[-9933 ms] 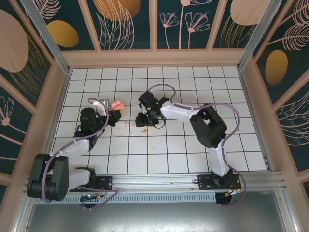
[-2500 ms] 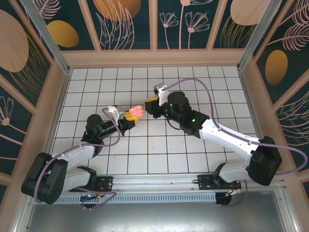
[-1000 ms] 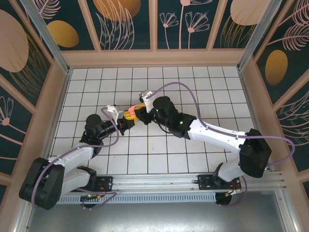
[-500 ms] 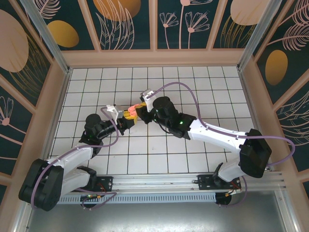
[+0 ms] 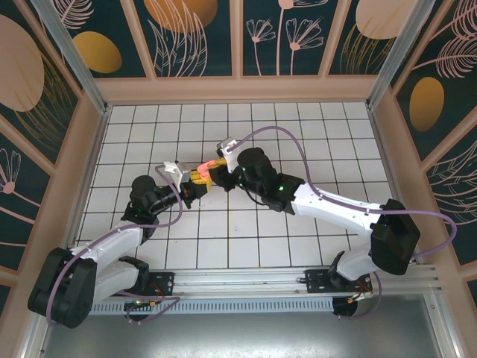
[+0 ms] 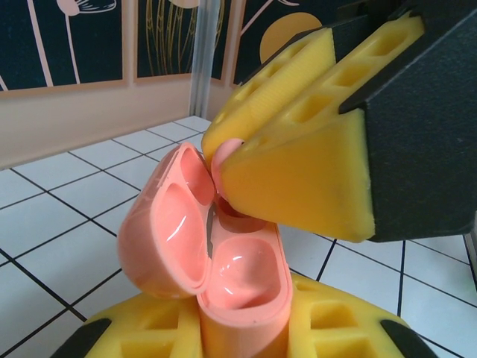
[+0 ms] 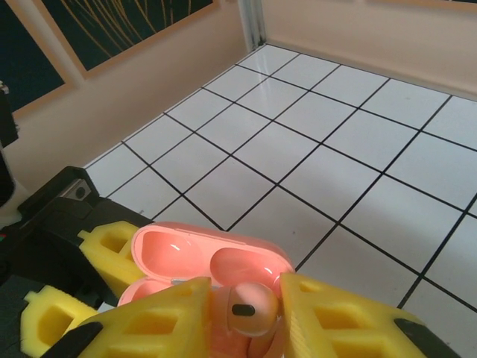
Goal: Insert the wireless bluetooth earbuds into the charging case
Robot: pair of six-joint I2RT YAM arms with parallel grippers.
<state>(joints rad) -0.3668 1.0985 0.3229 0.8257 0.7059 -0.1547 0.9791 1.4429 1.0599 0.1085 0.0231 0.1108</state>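
Grasping a tiny pale-pink earbud [image 7: 250, 309], my right gripper [image 5: 214, 168] has reached the salmon-pink plastic charging case [image 6: 216, 253] my left gripper [image 5: 193, 181] clenches.

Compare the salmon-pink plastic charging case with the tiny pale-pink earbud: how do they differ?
The salmon-pink plastic charging case is much larger than the tiny pale-pink earbud. The case is a hollow shell with its hinged lid open; the earbud is one rounded piece. The left pincer grips the case by its base; the right pincer holds the earbud at the case's open mouth. Both are glossy pink, between yellow foam pads.
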